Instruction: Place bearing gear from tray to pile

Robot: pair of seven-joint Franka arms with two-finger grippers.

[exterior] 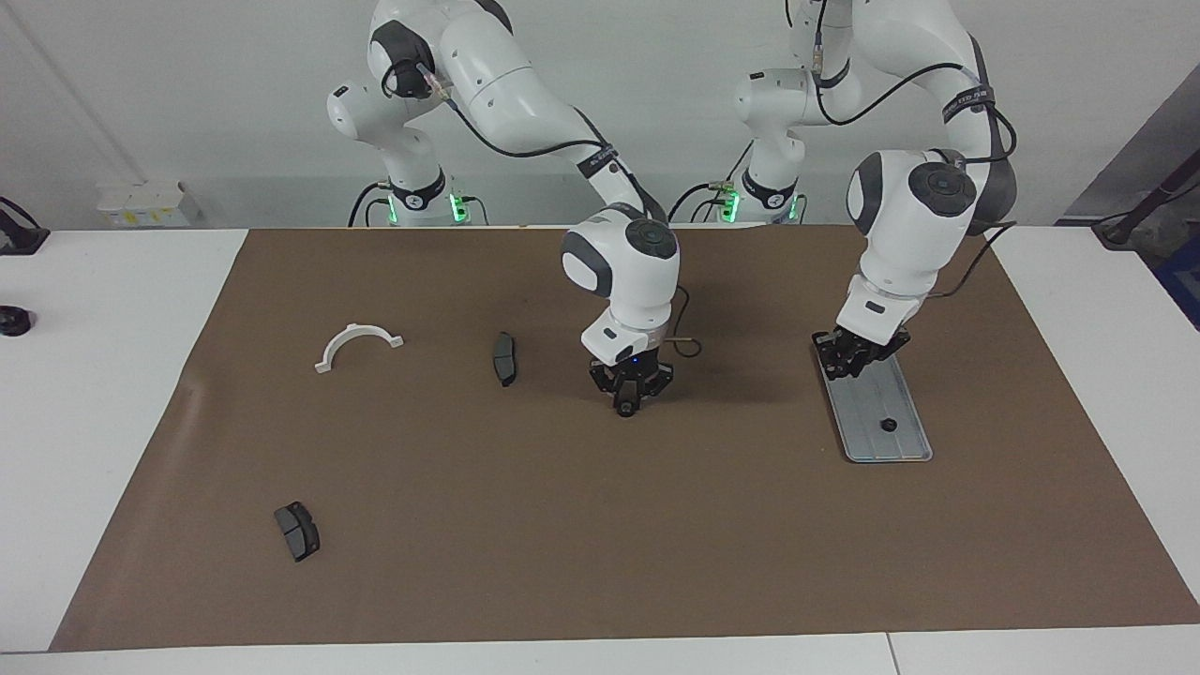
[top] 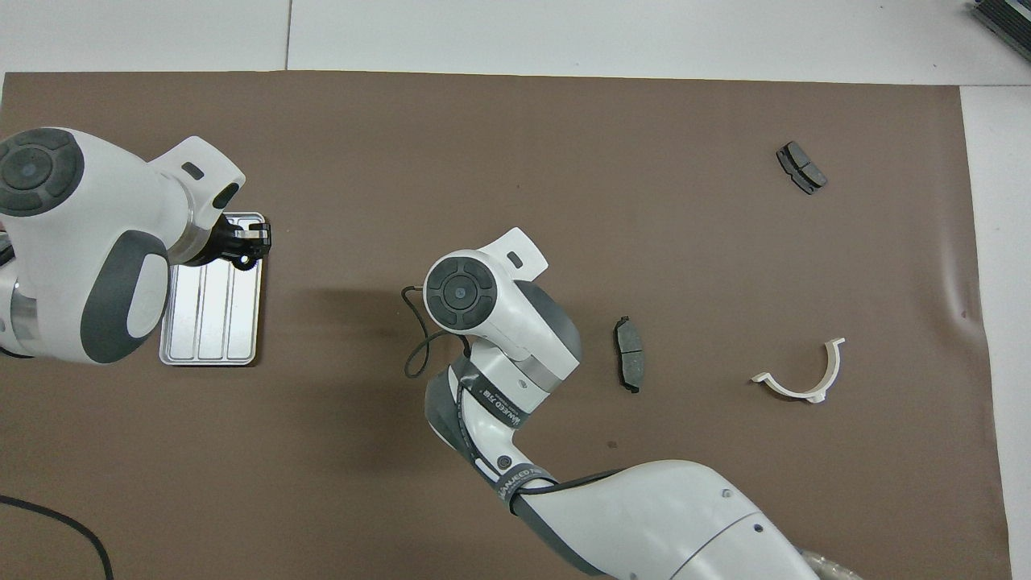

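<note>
The silver tray [exterior: 900, 441] lies on the brown mat toward the left arm's end; it also shows in the overhead view [top: 201, 322]. One small black gear [exterior: 888, 425] sits in it near its end farther from the robots. My left gripper [exterior: 855, 358] hangs over the tray; it also shows in the overhead view [top: 244, 242]. My right gripper [exterior: 626, 401] is low over the mat's middle, shut on another small black gear [exterior: 625, 410]. In the overhead view its wrist [top: 461, 292] hides that gear. No pile of gears is in view.
A dark brake pad [exterior: 504, 358] lies on the mat beside the right gripper, toward the right arm's end. A white half-ring [exterior: 358, 345] lies further toward that end. A second brake pad [exterior: 297, 531] lies farther from the robots.
</note>
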